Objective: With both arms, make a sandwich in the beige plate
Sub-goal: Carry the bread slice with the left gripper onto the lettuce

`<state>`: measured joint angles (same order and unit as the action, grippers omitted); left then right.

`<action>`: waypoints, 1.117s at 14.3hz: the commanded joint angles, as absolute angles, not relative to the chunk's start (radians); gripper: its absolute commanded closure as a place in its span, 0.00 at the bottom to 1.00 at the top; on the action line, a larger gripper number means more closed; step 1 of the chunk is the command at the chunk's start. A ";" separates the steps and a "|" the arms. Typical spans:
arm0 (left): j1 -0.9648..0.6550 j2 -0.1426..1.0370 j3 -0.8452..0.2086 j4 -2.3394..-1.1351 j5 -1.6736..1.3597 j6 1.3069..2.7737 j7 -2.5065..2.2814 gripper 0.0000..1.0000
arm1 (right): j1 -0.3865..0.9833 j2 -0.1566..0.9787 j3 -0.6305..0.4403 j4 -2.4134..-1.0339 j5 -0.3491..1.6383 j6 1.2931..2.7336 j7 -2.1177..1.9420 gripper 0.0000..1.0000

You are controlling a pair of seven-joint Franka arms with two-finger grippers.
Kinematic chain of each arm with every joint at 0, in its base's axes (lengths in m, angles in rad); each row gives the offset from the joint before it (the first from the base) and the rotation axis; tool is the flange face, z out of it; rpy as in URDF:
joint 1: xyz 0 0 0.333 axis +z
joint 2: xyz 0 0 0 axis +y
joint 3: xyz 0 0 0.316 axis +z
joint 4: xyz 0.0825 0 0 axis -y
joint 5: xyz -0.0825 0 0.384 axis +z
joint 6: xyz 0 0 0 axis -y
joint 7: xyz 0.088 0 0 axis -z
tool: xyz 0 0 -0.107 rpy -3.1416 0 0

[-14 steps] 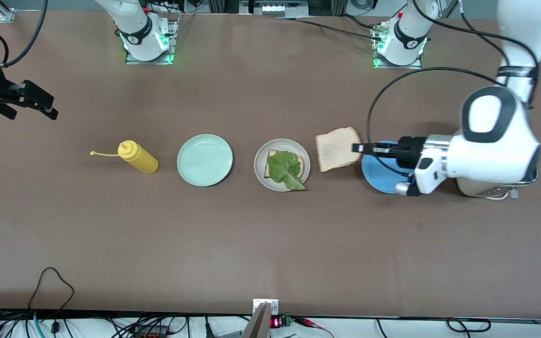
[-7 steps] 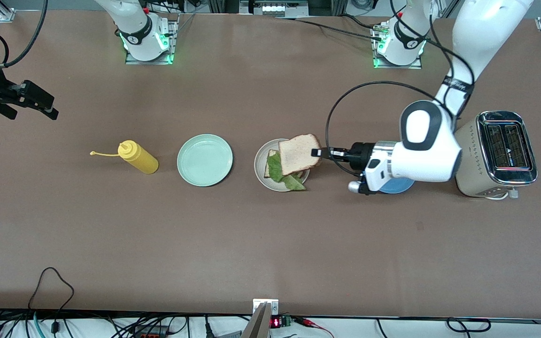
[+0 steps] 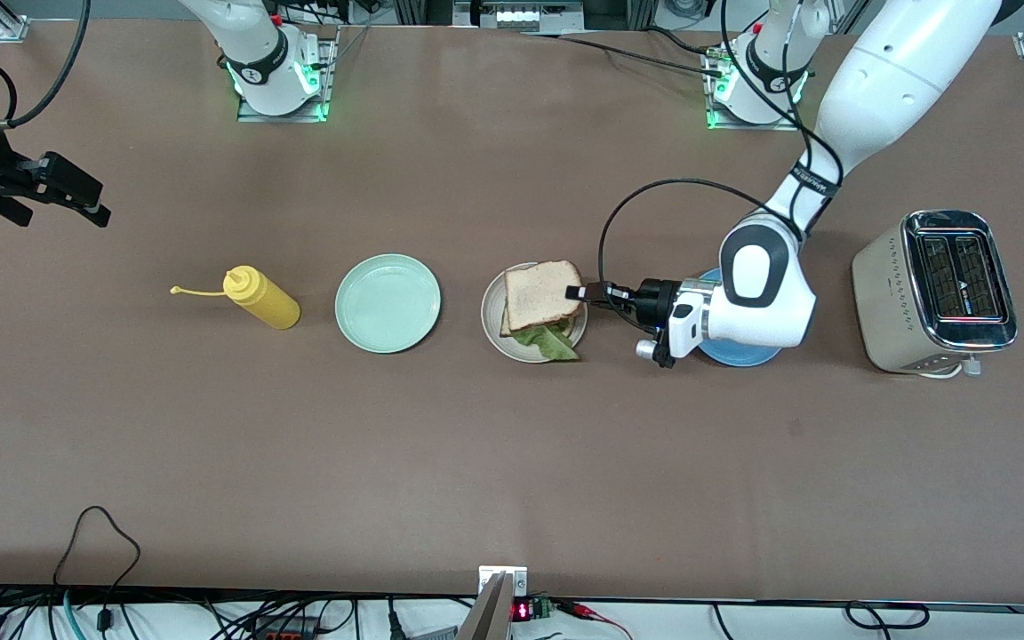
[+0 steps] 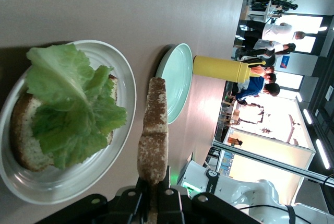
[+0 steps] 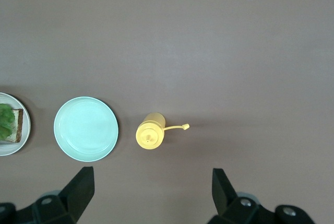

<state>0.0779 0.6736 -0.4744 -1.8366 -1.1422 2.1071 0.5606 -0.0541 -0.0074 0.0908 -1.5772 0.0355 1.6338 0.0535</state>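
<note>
The beige plate (image 3: 494,331) sits mid-table with a bread slice and a green lettuce leaf (image 3: 548,341) on it. My left gripper (image 3: 580,292) is shut on a second bread slice (image 3: 542,294) by its edge and holds it flat just over the lettuce. In the left wrist view the held slice (image 4: 153,130) shows edge-on above the plate (image 4: 122,78), with the lettuce (image 4: 73,104) on the lower slice (image 4: 23,140). My right gripper (image 3: 68,191) is open and empty, waiting high over the right arm's end of the table.
A mint-green plate (image 3: 388,303) and a yellow squeeze bottle (image 3: 261,298) lie toward the right arm's end. A blue plate (image 3: 739,353) lies under my left wrist, and a silver toaster (image 3: 939,291) stands at the left arm's end.
My left gripper carried the bread slice from beside the blue plate over to the beige plate and lowered it over the lettuce. The right arm has not moved.
</note>
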 commanded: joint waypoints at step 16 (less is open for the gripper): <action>0.089 0.795 -0.472 -1.841 -1.250 2.146 0.824 0.00 | -0.066 -0.003 0.097 -1.560 0.051 1.621 0.041 0.00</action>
